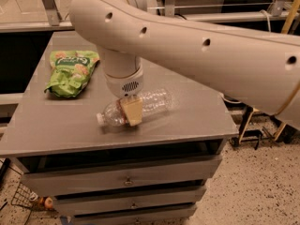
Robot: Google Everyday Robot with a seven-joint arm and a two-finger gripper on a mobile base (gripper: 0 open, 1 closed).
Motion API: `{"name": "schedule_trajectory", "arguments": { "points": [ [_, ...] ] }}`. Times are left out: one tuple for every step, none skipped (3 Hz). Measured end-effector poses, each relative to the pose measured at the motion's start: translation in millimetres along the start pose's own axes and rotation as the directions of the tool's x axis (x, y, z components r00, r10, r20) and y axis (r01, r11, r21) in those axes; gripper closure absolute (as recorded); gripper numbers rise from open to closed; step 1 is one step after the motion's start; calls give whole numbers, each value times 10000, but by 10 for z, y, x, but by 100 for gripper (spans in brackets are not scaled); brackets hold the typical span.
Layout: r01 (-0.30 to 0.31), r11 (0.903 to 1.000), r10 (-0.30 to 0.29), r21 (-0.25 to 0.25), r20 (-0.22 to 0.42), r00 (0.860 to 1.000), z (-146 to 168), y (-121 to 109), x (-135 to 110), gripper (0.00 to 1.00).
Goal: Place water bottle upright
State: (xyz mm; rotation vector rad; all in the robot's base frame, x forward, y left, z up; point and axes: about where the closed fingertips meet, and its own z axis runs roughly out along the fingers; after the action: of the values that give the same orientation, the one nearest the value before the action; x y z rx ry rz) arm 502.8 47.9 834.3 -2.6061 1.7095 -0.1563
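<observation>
Several drawers [126,182] under a grey table [197,121], water bottle [154,102] lying on its side near the front edge, cap pointing left, gripper [131,110] lowered over its middle, hold impossible to tell, green snack bag [70,71] farther back left

We are seeing a green crinkled plastic snack bag [70,71] lying in the upper left of the frame on a grey metal drawer cabinet [197,123], left of the gripper [132,112] at frame centre. Speckled pale flooring [262,186] is showing at lower right.
</observation>
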Motion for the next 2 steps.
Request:
{"name": "schedule_trajectory", "arguments": {
  "points": [
    [-339,9993,323,126,1130,9931,-255,-34,41,87],
    [-1265,9918,1161,186,2837,9519,-663,-96,79,100]
  ]
}}
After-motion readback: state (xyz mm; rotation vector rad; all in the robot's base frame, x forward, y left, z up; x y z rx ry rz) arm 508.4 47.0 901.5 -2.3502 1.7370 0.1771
